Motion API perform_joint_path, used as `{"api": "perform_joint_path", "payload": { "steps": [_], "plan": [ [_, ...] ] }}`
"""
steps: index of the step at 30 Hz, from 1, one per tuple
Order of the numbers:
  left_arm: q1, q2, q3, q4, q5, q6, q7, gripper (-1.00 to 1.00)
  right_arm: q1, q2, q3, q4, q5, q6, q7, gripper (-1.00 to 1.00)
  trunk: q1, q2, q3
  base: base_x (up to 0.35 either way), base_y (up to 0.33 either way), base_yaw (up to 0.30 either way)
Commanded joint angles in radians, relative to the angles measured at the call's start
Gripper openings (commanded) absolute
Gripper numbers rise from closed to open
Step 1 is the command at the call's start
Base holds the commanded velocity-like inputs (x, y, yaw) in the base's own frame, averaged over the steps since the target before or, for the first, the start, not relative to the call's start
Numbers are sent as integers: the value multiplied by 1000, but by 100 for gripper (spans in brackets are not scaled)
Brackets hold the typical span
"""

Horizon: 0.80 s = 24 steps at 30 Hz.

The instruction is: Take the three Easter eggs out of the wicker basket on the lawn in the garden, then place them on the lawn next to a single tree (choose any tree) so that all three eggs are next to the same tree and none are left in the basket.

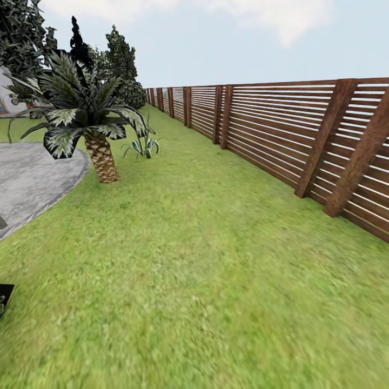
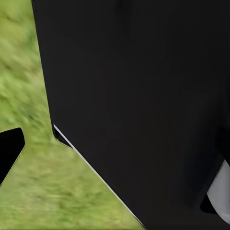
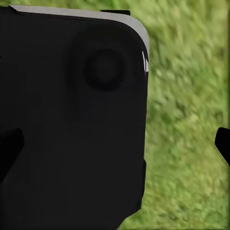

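The lawn [image 1: 205, 281] lies nearest in the head view and covers the whole lower part of the frame. It runs as a long green strip from the bottom edge away to the upper middle, narrowing between the paving and the fence. At the far left edge, low down, a small black corner [image 1: 5, 297] pokes in; what it belongs to cannot be told. Above it, at the left middle, a grey paved patch [image 1: 32, 178] curves into the grass. Just right of the paving stands a short palm [image 1: 100, 151] with a scaly upright trunk and striped drooping fronds, and just beside it a small spiky plant [image 1: 143, 146]. Dark trees [image 1: 121, 59] rise in the upper left. A brown slatted fence [image 1: 302, 140] runs from the upper middle down to the right edge.

In the left wrist view a black body [image 2: 139, 96] covers most of the frame, with blurred grass at the left. In the right wrist view a black housing [image 3: 72, 120] takes the left, with grass at the right.

How far either gripper's jaws are open cannot be told, nor whether they have hold of anything.
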Motion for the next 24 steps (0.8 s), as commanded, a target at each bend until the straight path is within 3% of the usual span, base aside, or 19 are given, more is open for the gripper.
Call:
{"api": "perform_joint_path", "payload": {
  "steps": [1,24],
  "plan": [
    [0,0,1,-1,1,-1,0,100,-1,1,0,2,0,-3,-1,100,1,0,-1,341,0,0],
    [0,0,0,-1,1,-1,0,100,-1,2,0,1,0,-3,0,100,1,0,-1,341,0,0]
  ]
}}
